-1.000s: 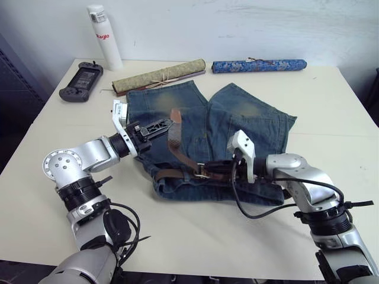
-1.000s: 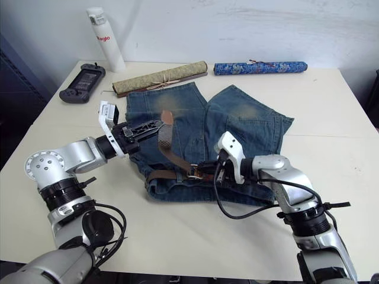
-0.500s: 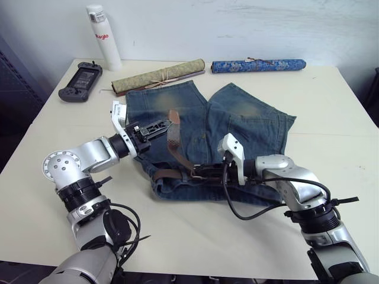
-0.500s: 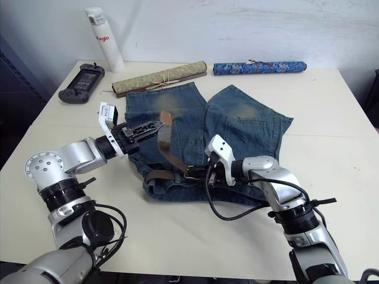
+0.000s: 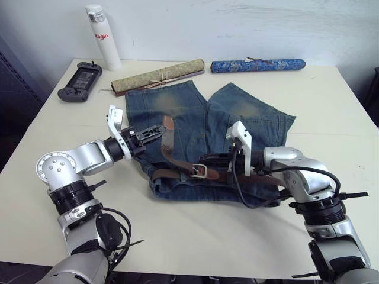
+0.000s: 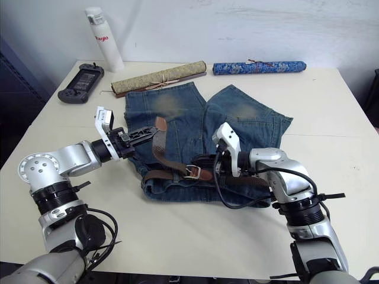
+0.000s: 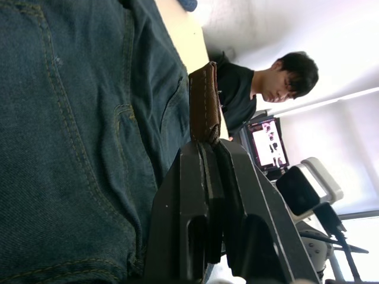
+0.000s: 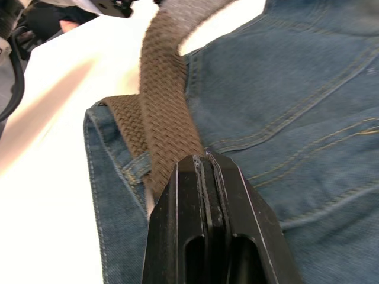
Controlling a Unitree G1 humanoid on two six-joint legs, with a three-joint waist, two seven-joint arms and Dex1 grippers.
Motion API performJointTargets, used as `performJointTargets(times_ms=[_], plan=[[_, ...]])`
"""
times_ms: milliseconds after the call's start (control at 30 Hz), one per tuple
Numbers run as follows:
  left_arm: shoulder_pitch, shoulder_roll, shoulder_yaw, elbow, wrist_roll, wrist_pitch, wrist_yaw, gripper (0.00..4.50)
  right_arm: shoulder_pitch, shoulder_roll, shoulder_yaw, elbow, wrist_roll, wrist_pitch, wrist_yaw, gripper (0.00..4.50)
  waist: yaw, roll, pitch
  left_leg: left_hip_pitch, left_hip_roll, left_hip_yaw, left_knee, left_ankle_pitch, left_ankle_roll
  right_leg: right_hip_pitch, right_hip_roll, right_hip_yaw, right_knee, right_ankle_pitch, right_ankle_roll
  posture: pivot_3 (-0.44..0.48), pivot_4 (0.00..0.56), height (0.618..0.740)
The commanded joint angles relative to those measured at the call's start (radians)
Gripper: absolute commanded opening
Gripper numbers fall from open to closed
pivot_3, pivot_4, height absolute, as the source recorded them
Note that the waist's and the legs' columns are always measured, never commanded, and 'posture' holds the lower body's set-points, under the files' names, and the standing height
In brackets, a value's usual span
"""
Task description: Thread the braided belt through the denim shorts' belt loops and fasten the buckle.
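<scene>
One denim shorts (image 5: 207, 139) mid-bench, one braided belt (image 5: 172, 163) with one buckle (image 5: 199, 171), left claw (image 5: 159, 127) clamping its tip, right claw (image 5: 208, 158) pressed closed by the buckle, two rolls at the far edge

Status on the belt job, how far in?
Done: the belt already lies along the waistband of the shorts, apparently through the loops there, though they are hard to make out. In hand: the left end effector pinches the belt's tip, lifted off the denim; the right end effector is shut, empty, beside the buckle. Left: fastening the buckle.
</scene>
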Motion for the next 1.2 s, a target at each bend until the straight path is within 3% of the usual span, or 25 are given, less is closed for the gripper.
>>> performJointTargets(times_ms=[33,700,900,1200], plan=[[0.005,0.028,-0.018,-0.016,-0.001,-0.024,-0.035,0.0,0.004,-0.001,0.023,-0.001,-0.013,-0.028,0.029,0.05,0.0,0.0,0.0,0.0,0.0,0.0,0.0,0.0,0.0,0.0,0.0,0.0,0.0,0.0,0.0,0.0,0.15,0.686],[0.019,0.048,-0.064,-0.017,-0.008,-0.075,-0.064,0.0,0.008,0.029,0.123,0.176,-0.134,-0.14,0.115,0.05,-0.004,0.0,0.0,0.0,0.0,0.0,0.0,0.0,0.0,0.0,0.0,0.0,0.0,0.0,0.0,0.0,0.15,0.686],[-0.023,0.012,-0.117,0.002,-0.014,-0.107,-0.091,0.0,0.008,0.053,0.201,0.223,-0.211,-0.125,0.087,0.05,-0.006,-0.003,-0.002,0.001,0.0,0.0,0.0,0.0,0.0,0.001,0.0,0.0,0.0,0.0,0.0,0.0,0.15,0.686],[-0.036,0.024,-0.142,0.021,-0.007,-0.117,-0.124,0.0,-0.028,0.045,0.304,0.221,-0.323,-0.052,0.055,0.05,-0.025,-0.006,-0.004,0.017,0.003,0.001,-0.003,-0.006,-0.011,0.013,0.001,0.001,-0.001,-0.001,-0.002,0.0,0.15,0.686]])
